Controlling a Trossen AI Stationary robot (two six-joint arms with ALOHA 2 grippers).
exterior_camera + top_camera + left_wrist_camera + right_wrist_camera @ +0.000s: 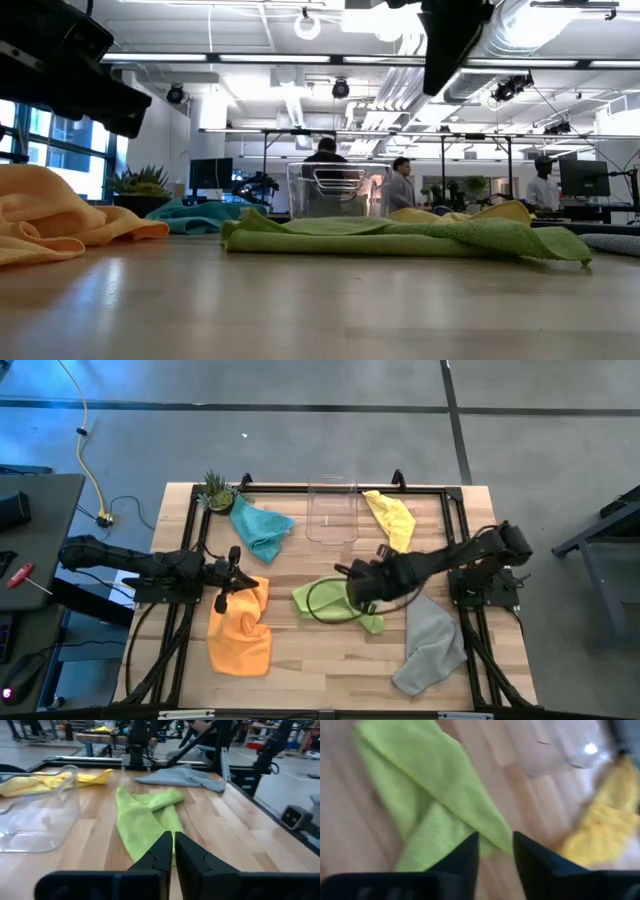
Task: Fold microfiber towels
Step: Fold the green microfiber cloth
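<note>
Top-down and wrist views of the wooden desk (330, 660) with five microfiber towels lying on it. The lime green towel (335, 600) is lying crumpled near the middle of the desk, and the right end effector (352, 572) is hovering just over its far edge; the right wrist view is showing its two fingers (465, 855) standing slightly apart with nothing between them, the green cloth lying directly beneath and ahead of them. The left end effector (228, 578) is hanging over the upper edge of the orange towel (242, 630), which is spreading toward the desk's near left side; the left wrist view is showing its fingers (162, 852) pressed together and gripping nothing, pointing across the desk at the green towel lying a short way ahead of them. The teal blue towel (262, 528) is lying at the far left, just beside a small potted plant (216, 490). The yellow towel (392, 518) is lying at the far right, just to the right of the clear plastic bin (332, 510) that is standing at the far middle. The grey towel (432, 642) is lying at the near right, partly under the right arm. In the low view, several people are standing in the room beyond the desk.
</note>
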